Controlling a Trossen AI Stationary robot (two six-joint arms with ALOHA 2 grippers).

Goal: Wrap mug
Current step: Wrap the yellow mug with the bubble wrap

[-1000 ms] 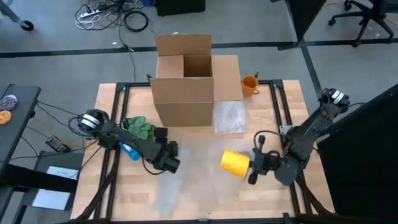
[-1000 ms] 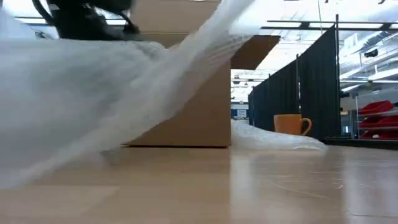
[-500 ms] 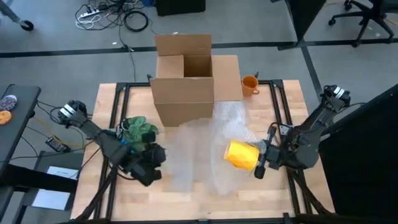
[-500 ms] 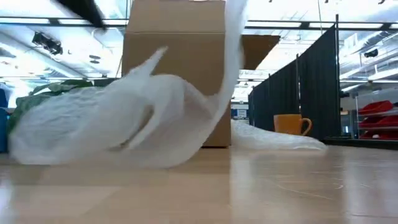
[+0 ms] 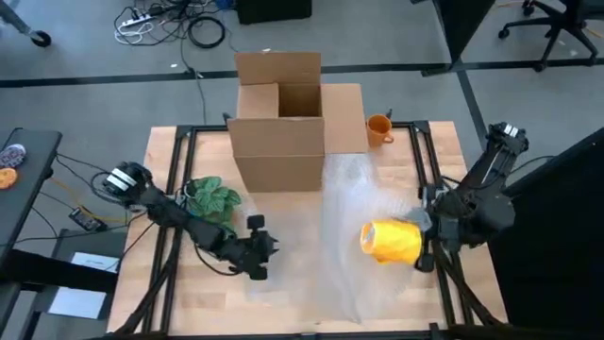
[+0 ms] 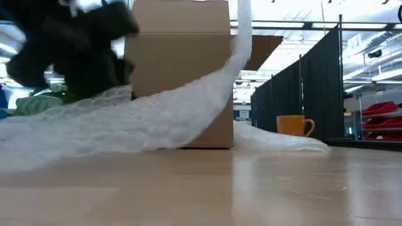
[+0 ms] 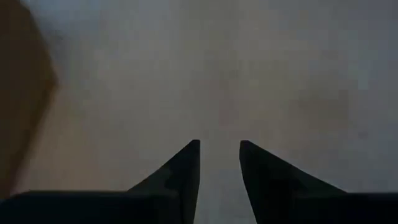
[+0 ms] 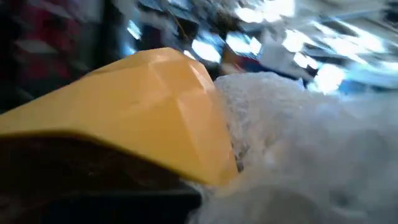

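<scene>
1. Wooden table [image 5: 175, 283] from above: cardboard box [image 5: 279, 123] at the far edge, orange mug [image 5: 378, 127] beside it. The right gripper [image 5: 427, 241] clamps the yellow mug [image 5: 392, 242] on its side over the bubble wrap [image 5: 354, 212] — probably ready to roll it in. The left gripper [image 5: 257, 257] hovers above the sheet's near-left part.
2. Low view: wrap [image 6: 151, 116] lifts from table toward box, pulled taut-ish.
3. Left wrist: fingers [image 7: 184, 171] slightly parted over pale sheet.
4. Right wrist: yellow mug [image 8: 143, 106] pressed against wrap.
</scene>
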